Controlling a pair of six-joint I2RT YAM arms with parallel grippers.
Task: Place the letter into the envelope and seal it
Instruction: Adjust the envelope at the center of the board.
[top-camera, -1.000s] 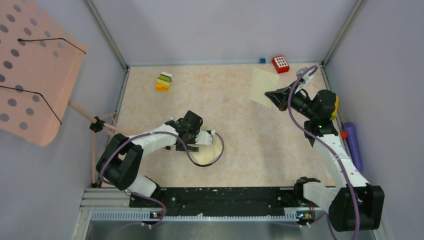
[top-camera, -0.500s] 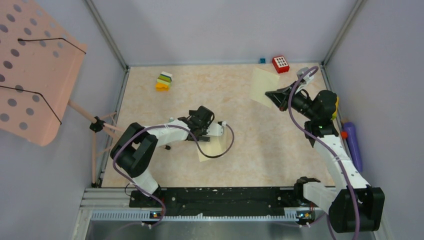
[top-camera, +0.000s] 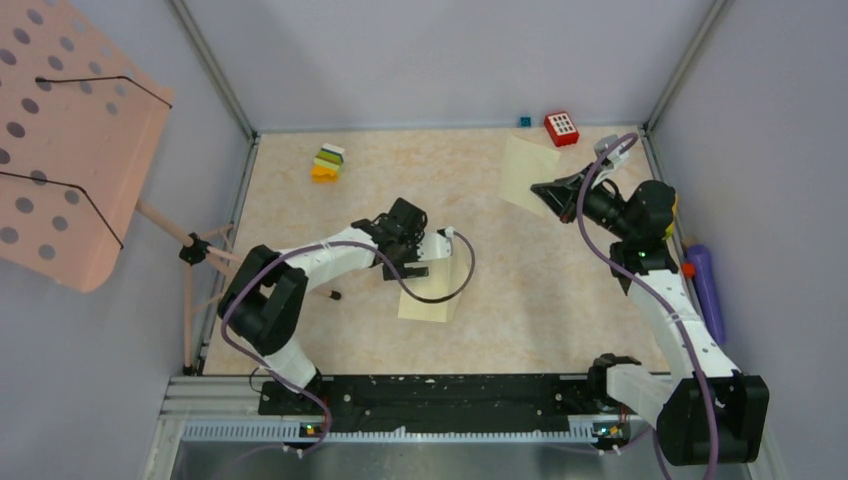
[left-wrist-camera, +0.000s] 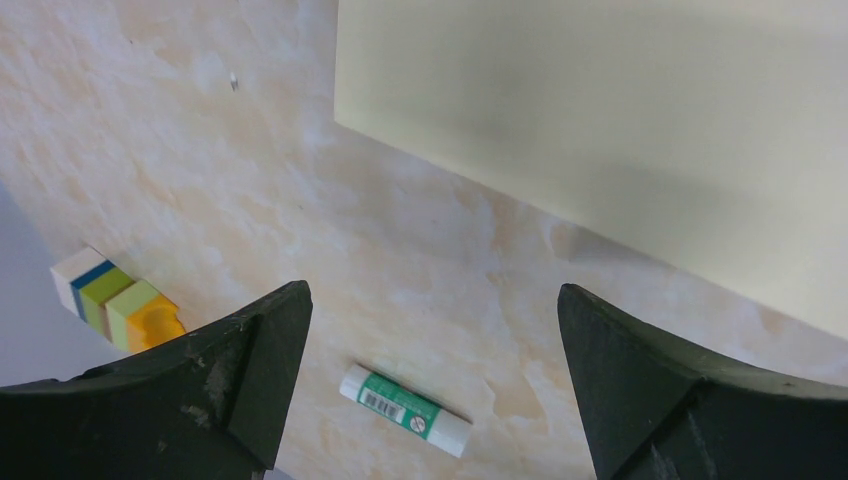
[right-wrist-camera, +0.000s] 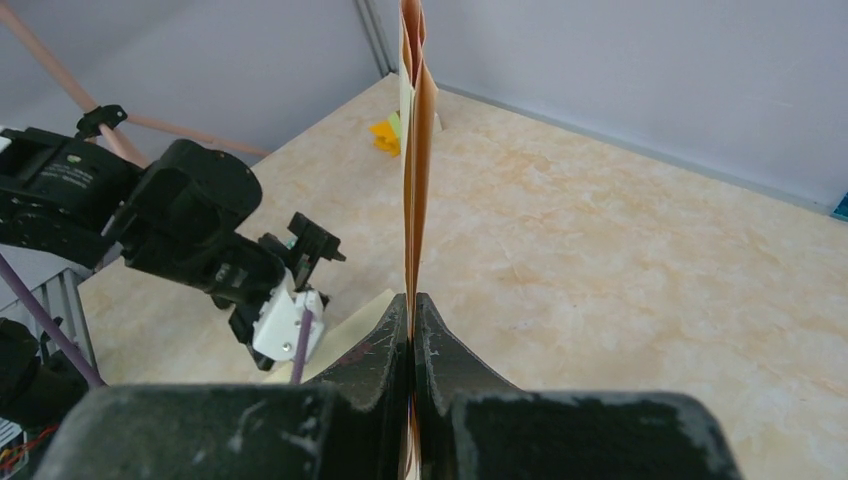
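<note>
Your left gripper (left-wrist-camera: 430, 300) hangs spread wide over the pale yellow envelope (left-wrist-camera: 600, 120), which lies flat on the table (top-camera: 530, 290), its inside hidden. Your right gripper (right-wrist-camera: 412, 305) pinches a folded tan sheet (right-wrist-camera: 416, 150) upright.

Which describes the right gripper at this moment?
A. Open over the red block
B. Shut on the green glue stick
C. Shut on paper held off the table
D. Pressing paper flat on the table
C: in the right wrist view the right gripper has its jaws closed on the paper, which stands edge-on above the table.
</note>
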